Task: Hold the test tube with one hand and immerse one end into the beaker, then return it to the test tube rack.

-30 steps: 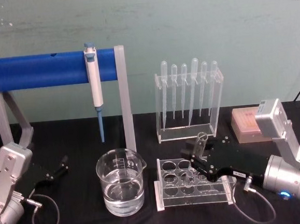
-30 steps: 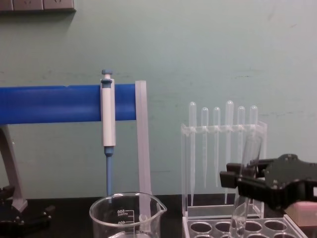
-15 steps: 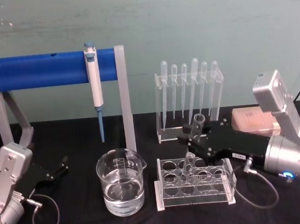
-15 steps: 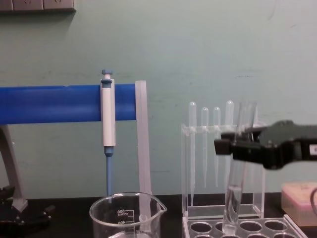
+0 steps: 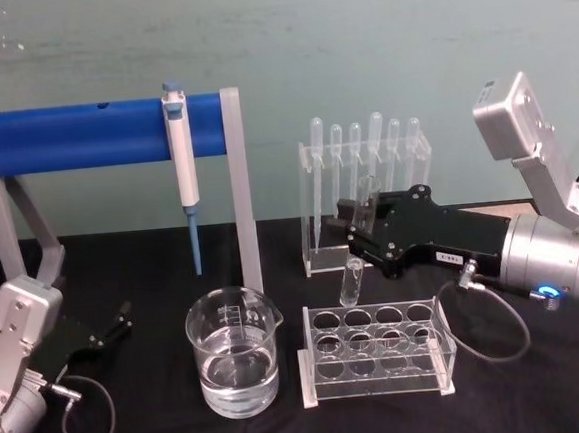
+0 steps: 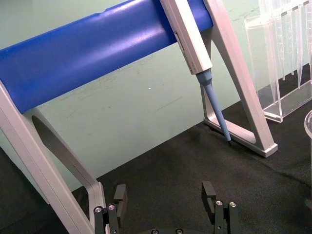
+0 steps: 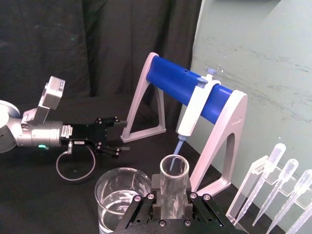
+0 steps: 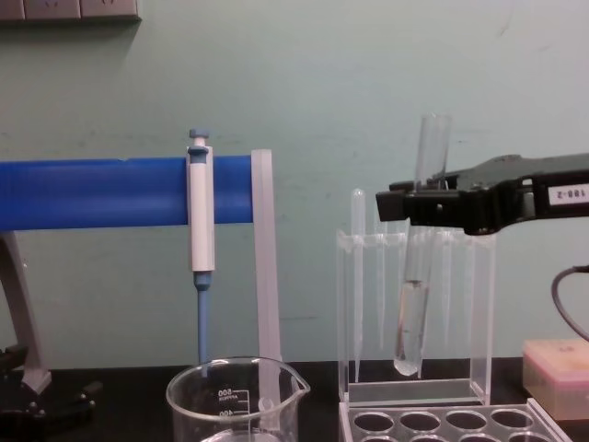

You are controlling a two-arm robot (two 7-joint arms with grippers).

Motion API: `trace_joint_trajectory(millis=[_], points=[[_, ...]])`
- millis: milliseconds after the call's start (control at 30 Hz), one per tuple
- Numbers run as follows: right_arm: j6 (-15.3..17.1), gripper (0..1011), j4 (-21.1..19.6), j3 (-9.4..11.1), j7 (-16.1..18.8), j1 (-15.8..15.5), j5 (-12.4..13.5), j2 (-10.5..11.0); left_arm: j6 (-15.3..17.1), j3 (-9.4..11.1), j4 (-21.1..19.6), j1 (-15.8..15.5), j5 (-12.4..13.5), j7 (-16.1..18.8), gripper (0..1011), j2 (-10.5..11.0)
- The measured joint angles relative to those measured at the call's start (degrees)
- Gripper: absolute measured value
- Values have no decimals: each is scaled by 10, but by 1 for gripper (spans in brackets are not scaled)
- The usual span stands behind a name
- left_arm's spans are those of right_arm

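My right gripper (image 5: 363, 217) is shut on the test tube (image 5: 354, 268), a clear glass tube hanging nearly upright with its open rim up. The chest view shows the test tube (image 8: 411, 324) held high by the right gripper (image 8: 420, 204), its round bottom clear above the tube rack (image 8: 460, 421). In the right wrist view the tube's open mouth (image 7: 174, 166) sits between the jaws. The beaker (image 5: 234, 353), partly filled with clear liquid, stands to the tube's left, apart from it. My left gripper (image 6: 165, 201) is parked open at the table's left, also visible as the left gripper (image 5: 116, 321).
A clear multi-hole rack (image 5: 376, 356) stands just below the tube. Behind it is a pipette stand (image 5: 366, 195) with several bulb pipettes. A blue-bar frame (image 5: 102, 133) holds a pipettor (image 5: 181, 155) behind the beaker. A pink box (image 8: 557, 370) lies at the right.
The right gripper has risen with the test tube, pulling it out of the rack's hole until its bottom hangs above the rack. The left arm has not moved.
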Motion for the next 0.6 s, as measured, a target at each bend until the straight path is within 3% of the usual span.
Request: trace_joint_trajectory(millis=[600], points=[[21, 226, 1, -21, -10, 34, 26, -2, 0, 0, 0, 0, 0, 0, 1000, 0]])
